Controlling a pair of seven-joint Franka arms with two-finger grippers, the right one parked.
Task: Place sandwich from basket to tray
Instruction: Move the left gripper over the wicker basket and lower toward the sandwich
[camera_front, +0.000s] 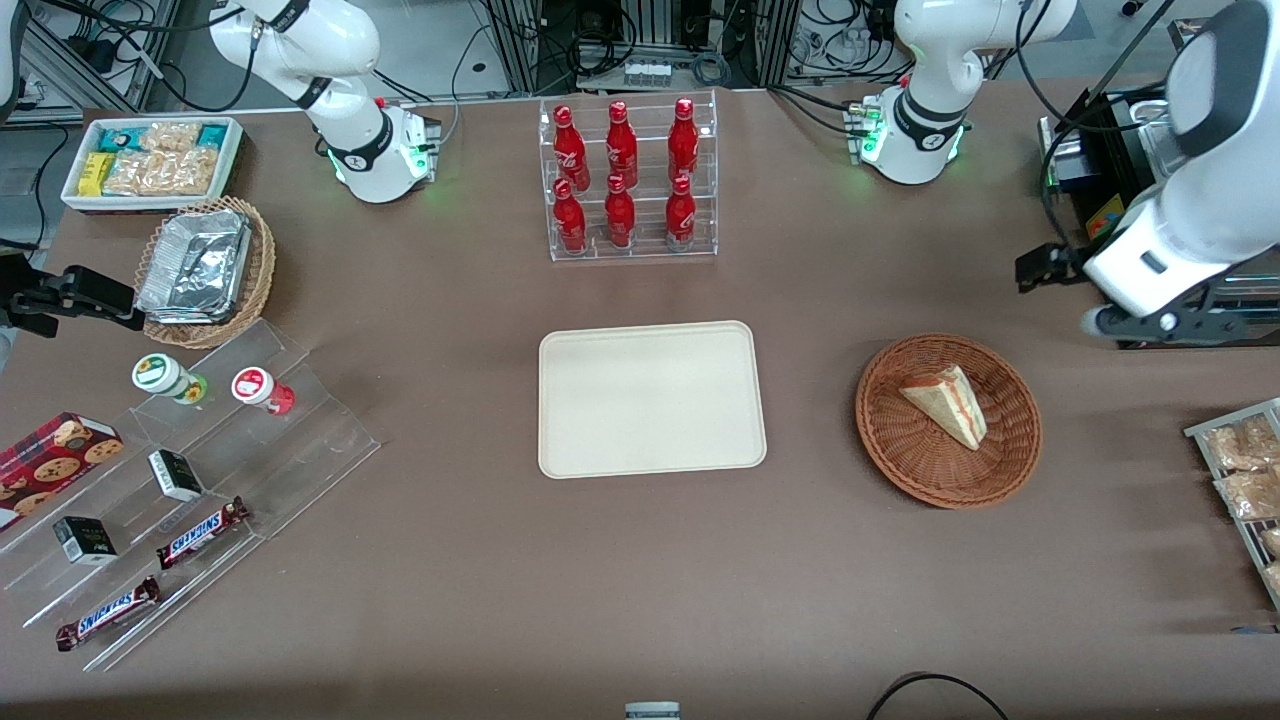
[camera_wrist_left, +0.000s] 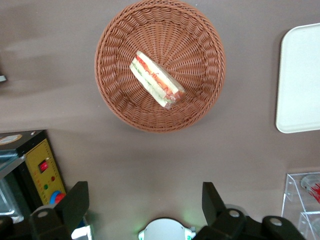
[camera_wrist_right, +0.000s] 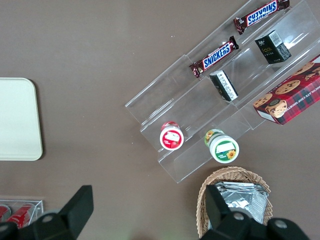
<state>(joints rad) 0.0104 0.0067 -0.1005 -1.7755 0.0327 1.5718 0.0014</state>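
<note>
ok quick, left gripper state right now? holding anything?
Left gripper: open and empty, up above the table beside the basket; the sandwich lies in the basket, untouched.

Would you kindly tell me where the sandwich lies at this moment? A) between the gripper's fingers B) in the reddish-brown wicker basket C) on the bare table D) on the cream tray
B: the sandwich rests inside the basket, the tray bare, the gripper open above the table, holding nothing.
</note>
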